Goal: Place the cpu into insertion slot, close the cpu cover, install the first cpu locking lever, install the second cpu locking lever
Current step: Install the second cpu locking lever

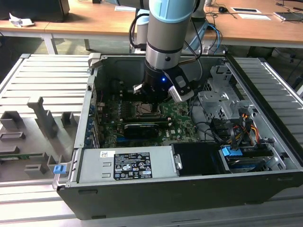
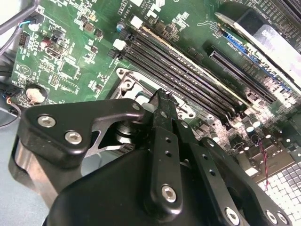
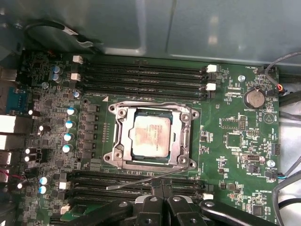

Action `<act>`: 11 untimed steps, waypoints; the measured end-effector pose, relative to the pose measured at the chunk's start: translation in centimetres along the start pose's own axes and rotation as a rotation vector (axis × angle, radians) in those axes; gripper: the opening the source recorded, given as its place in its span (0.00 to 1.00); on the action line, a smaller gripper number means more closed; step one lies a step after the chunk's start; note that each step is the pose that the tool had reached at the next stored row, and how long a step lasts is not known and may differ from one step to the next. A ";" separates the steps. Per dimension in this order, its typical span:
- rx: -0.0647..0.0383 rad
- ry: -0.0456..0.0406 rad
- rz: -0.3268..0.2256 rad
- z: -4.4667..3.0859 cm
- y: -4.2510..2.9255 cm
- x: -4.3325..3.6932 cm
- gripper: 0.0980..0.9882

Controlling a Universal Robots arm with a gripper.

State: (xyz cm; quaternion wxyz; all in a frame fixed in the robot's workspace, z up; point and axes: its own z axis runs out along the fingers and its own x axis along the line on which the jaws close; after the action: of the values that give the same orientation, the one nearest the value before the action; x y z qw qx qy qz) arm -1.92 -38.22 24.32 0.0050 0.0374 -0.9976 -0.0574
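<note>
Exterior view: the arm's gripper (image 1: 154,97) hangs low inside an open computer case (image 1: 265,179), just above the slot (image 1: 144,109).

Second wrist view: gripper fingers (image 2: 162,115) look pressed together, holding nothing.

First wrist view: cpu (image 3: 150,136) sits in the slot (image 3: 117,157), cover (image 3: 186,136) down. One lever (image 3: 141,181) looks unlatched, and might spring up if brushed. Some print is readable.

Some text can be made out. The white label (image 1: 125,165), on the grey box (image 1: 94,166) near the insertion slot (image 1: 143,110), carries print too small to tell.
</note>
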 end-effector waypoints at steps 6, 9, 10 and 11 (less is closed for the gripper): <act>0.000 0.0000 0.000 0.02 0.00 0.09 0.01; 0.000 0.0000 0.000 0.03 0.01 0.13 0.01; 0.000 0.0000 0.000 0.03 0.01 0.14 0.01; -0.001 -0.0001 0.000 0.04 0.01 0.14 0.01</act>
State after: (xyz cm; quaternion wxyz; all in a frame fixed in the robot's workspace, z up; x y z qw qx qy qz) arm -2.07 -38.22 24.28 0.0050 0.0375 -0.9976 -0.0578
